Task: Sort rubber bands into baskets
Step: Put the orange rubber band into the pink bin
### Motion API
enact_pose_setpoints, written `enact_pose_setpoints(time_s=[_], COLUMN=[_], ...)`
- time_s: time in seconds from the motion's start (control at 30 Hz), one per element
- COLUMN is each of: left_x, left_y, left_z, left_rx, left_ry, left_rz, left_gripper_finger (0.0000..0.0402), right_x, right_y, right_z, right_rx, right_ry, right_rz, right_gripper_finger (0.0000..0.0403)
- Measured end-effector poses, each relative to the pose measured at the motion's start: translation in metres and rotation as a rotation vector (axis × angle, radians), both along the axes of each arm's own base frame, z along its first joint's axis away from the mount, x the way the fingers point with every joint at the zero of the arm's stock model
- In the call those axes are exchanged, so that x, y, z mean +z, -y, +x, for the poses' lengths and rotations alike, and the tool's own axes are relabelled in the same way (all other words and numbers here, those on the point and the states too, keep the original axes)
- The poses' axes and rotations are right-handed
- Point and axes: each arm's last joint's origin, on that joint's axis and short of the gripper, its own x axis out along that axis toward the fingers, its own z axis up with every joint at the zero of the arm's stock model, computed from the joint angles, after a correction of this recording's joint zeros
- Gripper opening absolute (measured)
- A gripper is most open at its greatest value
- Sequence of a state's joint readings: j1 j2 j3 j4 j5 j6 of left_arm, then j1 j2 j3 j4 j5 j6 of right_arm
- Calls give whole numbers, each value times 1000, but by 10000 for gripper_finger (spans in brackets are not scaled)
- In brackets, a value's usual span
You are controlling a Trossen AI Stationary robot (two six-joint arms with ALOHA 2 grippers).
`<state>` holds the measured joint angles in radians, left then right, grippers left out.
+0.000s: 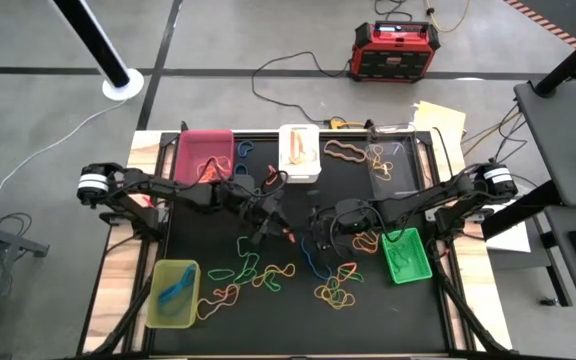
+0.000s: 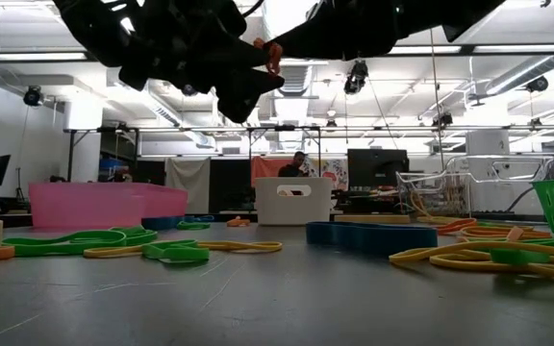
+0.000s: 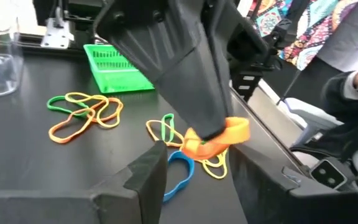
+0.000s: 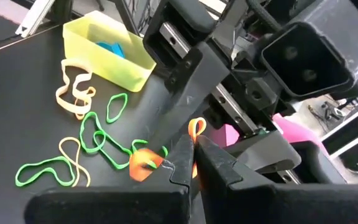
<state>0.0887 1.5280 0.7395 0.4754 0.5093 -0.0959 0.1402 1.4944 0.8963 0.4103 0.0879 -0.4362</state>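
Note:
An orange rubber band (image 3: 219,137) hangs above the middle of the table, and my right gripper (image 4: 194,163) is shut on it. My left gripper (image 3: 197,180) faces it from the table's left, open, with its two fingers on either side of the right gripper's tips. Many rubber bands (image 1: 258,270) lie loose on the black mat. The baskets stand around them: pink (image 1: 204,152), white (image 1: 299,152) and clear (image 1: 388,155) at the far edge, green (image 1: 406,255) at the right, yellow-green (image 1: 172,293) at the near left. My right gripper pinches the orange band between its two fingertips, and a small loop (image 4: 196,127) sticks out beyond them. The fingers come nearly level from the table's right. The band is bunched at the tips and lifted clear of the table. Whether my left gripper touches the band, I cannot tell.
A blue band (image 3: 182,174) and yellow ones (image 3: 213,163) lie on the mat right below the grippers. A tan band (image 1: 346,150) lies between the white and clear baskets. A red-and-black power box (image 1: 393,50) stands on the floor beyond the table. People show in the room behind.

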Motion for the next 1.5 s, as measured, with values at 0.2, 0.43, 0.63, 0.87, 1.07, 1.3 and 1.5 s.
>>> enact_pose_setpoints(time_s=[0.2, 0.43, 0.63, 0.87, 1.07, 1.3, 1.5], left_x=[0, 0, -2, -6, -3, 28, 28], left_y=[-1, -2, -2, -8, -29, -77, -126], left_z=[0, 0, 0, -5, -27, -89, -123], left_rx=[36, 45, 62, 139, 391, 1237, 1238], left_ry=[2, 3, -19, -103, -331, -831, -1018], left_rz=[18, 21, 26, 30, 93, 535, 401], left_gripper_finger=[101, 8, 1, 0, 0, 0, 1], right_x=[0, -1, 0, 2, 3, 4, 4], right_y=[0, 0, 3, 12, 25, 27, 27], right_z=[0, 0, 0, 0, -1, -1, -1], right_rx=[10, 14, -19, -83, -259, -295, -299], right_ry=[-2, -8, -11, -5, 17, 25, 26], right_rz=[-25, -26, 49, 165, 196, 199, 216], right_gripper_finger=[9, 9, 15, 75, 131, 159, 164])
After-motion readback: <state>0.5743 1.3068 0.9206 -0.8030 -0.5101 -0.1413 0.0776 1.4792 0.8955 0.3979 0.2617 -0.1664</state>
